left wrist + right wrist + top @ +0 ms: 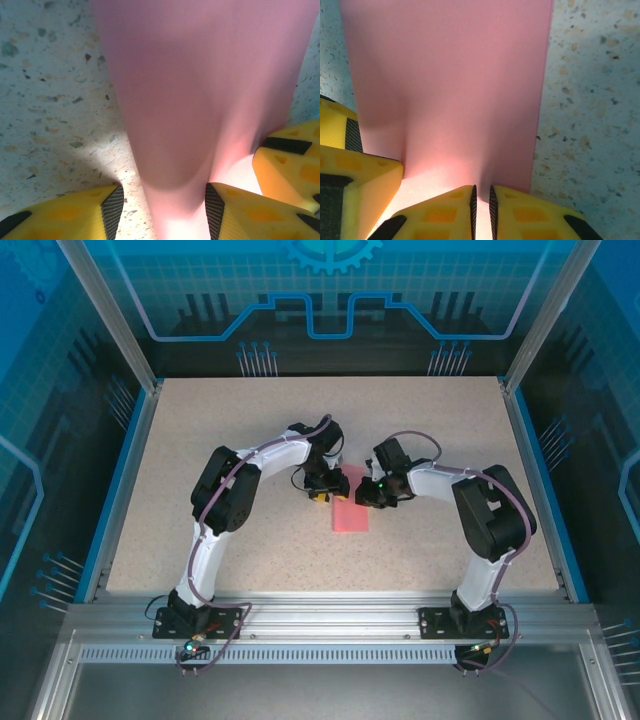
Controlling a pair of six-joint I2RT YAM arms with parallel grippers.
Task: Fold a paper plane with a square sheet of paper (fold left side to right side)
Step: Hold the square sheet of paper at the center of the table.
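The square sheet of paper (350, 508) is pink-red and lies mid-table as a narrow upright rectangle, doubled over. A paper plane is out of view. My left gripper (321, 489) stands at the middle of the sheet's left side. In the left wrist view its jaws (164, 200) are open, with a bulging loop of the paper (200, 90) between them and a gap at the left pad (113, 207). My right gripper (373, 493) is at the middle of the sheet's right side. Its fingers (481, 192) are nearly together, over the middle of the paper (450, 85).
The speckled table (220, 440) stretches wide on both sides of the sheet, bounded by blue rails and an aluminium frame (330, 615) in front. The two grippers are almost touching; the right gripper's yellow finger (290, 170) shows beside the left one's.
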